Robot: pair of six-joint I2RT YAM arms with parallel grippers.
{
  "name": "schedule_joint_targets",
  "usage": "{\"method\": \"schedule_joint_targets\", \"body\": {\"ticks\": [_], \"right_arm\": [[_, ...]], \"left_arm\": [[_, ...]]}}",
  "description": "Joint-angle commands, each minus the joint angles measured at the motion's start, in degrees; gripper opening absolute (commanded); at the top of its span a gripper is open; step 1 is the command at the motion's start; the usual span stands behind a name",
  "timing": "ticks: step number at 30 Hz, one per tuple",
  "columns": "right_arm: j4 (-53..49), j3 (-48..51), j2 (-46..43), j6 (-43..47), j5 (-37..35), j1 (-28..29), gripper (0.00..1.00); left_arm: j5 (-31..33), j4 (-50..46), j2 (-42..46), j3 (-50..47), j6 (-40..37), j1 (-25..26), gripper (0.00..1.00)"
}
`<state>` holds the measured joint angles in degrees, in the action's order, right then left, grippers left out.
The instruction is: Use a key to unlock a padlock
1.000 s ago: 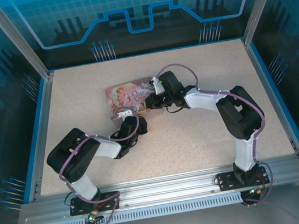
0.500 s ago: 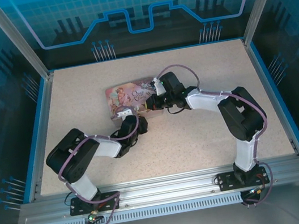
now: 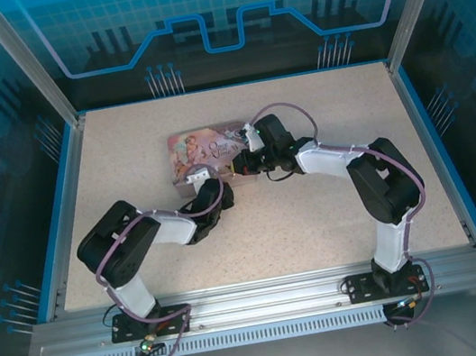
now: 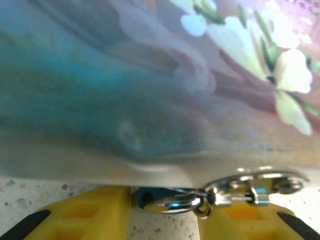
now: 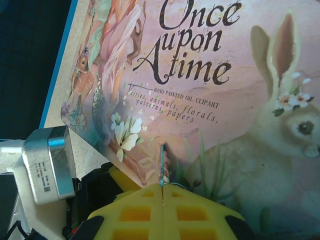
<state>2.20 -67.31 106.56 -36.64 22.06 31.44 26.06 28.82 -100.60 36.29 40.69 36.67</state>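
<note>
We find the pink tin [image 3: 197,148] lying flat on the speckled table [image 3: 318,219], with both arms drawn up to its near edge. The left gripper [image 4: 165,212] sits low at the tin's near side wall, its yellow fingers [image 4: 80,212] standing apart. The padlock [image 4: 147,196], a small blue body with a bright shackle, lies in the gap between them, just under the tin's lower edge. The shackle meets the metal clasp [image 4: 255,186] fixed to that same edge. We cannot tell whether either finger touches the padlock. The right gripper [image 5: 162,189] hangs over the tin's near edge beside the left one, its fingers pressed together on the key [image 5: 162,165]. The thin blade of the key stands out from between the fingertips, and its tip points across the lid toward the lettering, left of the painted rabbit. From the wrist view we cannot tell whether the key's tip touches the lid.
</note>
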Motion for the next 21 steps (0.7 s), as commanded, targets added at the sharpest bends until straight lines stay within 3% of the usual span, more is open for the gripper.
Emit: {"method": "schedule_joint_targets", "body": {"ticks": [1,13,21], "right_arm": [[-2.55,1.30,0.63,-0.71,-0.02,-0.43,0.00],[-1.45,2.76,-1.03,-0.05,-0.08,-0.55,0.00],[4.91,12.21,-10.43,2.44,-0.53,-0.85,0.00]], "left_arm": [[4.27,-2.93,-1.44,2.25,0.73,-0.11,0.38],[4.30,-3.32,-0.35,3.52,-0.70,-0.08,0.23],[1.98,-6.59,4.18,3.06,2.85,-0.15,0.15]]}}
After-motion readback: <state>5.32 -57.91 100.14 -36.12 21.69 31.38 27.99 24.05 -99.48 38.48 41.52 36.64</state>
